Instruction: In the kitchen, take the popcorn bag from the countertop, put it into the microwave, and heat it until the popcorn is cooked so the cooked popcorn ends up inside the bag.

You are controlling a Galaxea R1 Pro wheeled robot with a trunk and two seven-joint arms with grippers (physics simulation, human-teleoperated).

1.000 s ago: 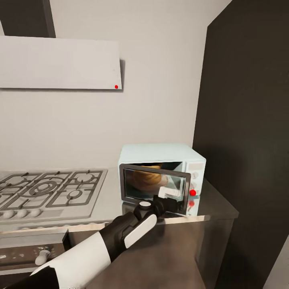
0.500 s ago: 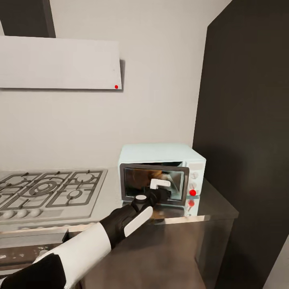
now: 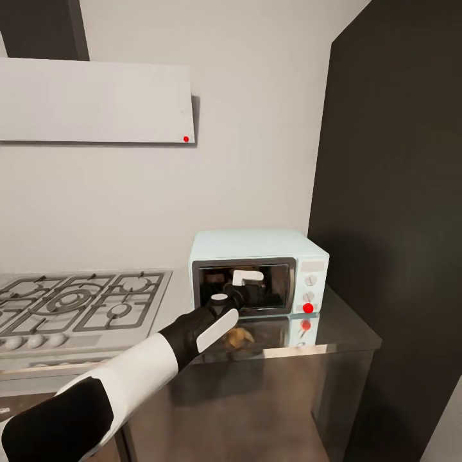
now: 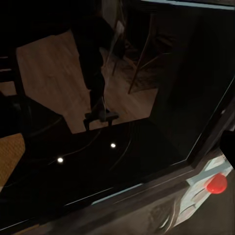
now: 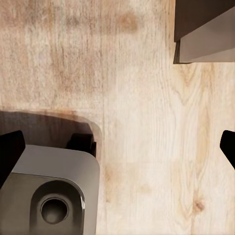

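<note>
The pale blue microwave (image 3: 256, 247) stands on the glossy countertop (image 3: 346, 330) beside the wall. Its dark glass door (image 3: 247, 289) stands upright and shut. My left gripper (image 3: 247, 287) is pressed against that glass near its middle, holding nothing. In the left wrist view the dark glass (image 4: 122, 147) is very close, with the red light (image 4: 216, 183) on the cream panel at its corner; one dark fingertip (image 4: 228, 144) at the frame's edge shows the jaws are spread. The popcorn bag is hidden behind the door. My right gripper (image 5: 117, 149) is open over the wooden floor.
A steel gas hob (image 3: 77, 305) lies left of the microwave, under a flat white hood (image 3: 96, 99). A tall dark cabinet (image 3: 391, 224) closes off the right side. A tan patch (image 3: 239, 337) shows in the counter's mirror surface below the door.
The microwave door has swung sideways from partly open to shut, with my left gripper pushing forward and up against it. The tan bag, earlier seen in the opening, is now hidden.
</note>
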